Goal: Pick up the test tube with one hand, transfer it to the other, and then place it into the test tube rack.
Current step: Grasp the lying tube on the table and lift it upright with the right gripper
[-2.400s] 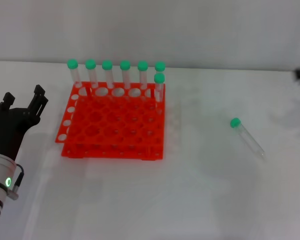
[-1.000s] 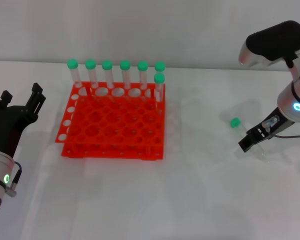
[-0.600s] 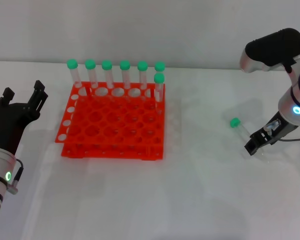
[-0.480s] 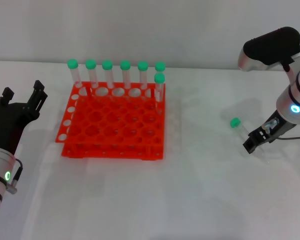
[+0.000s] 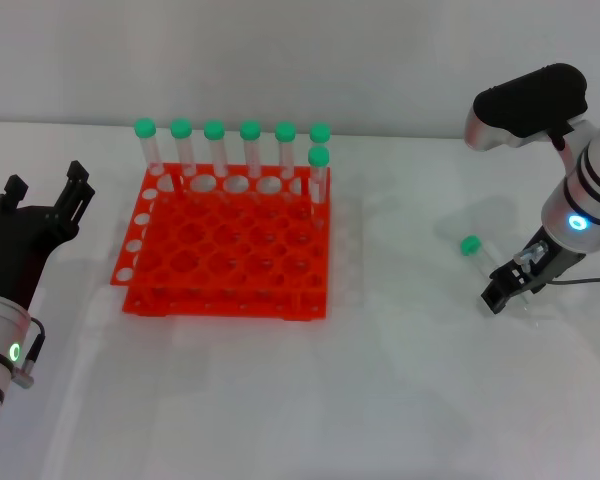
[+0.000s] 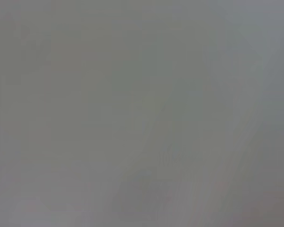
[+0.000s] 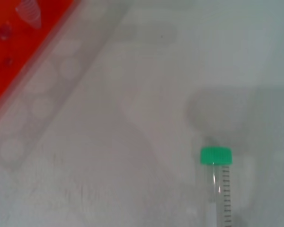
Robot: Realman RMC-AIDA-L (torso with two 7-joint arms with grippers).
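Note:
The test tube [image 5: 477,252], clear with a green cap, lies on the white table at the right. My right gripper [image 5: 507,284], on the arm with the blue ring, is low over the tube's lower half and hides its middle. The right wrist view shows the tube [image 7: 218,182] lying on the table, cap end up. The red-orange rack [image 5: 225,252] stands at the left centre; a corner of it shows in the right wrist view [image 7: 19,45]. My left gripper [image 5: 42,215], on the arm with the green light, is open and empty, left of the rack.
Several green-capped tubes [image 5: 250,150] stand along the rack's back row, one [image 5: 319,172] a row nearer at its right end. The right arm's black elbow [image 5: 525,100] hangs above the table's far right. The left wrist view is plain grey.
The right arm came in from the right and went down onto the lying tube; lately it shifted slightly. The tube stays on the table. The left arm barely moved.

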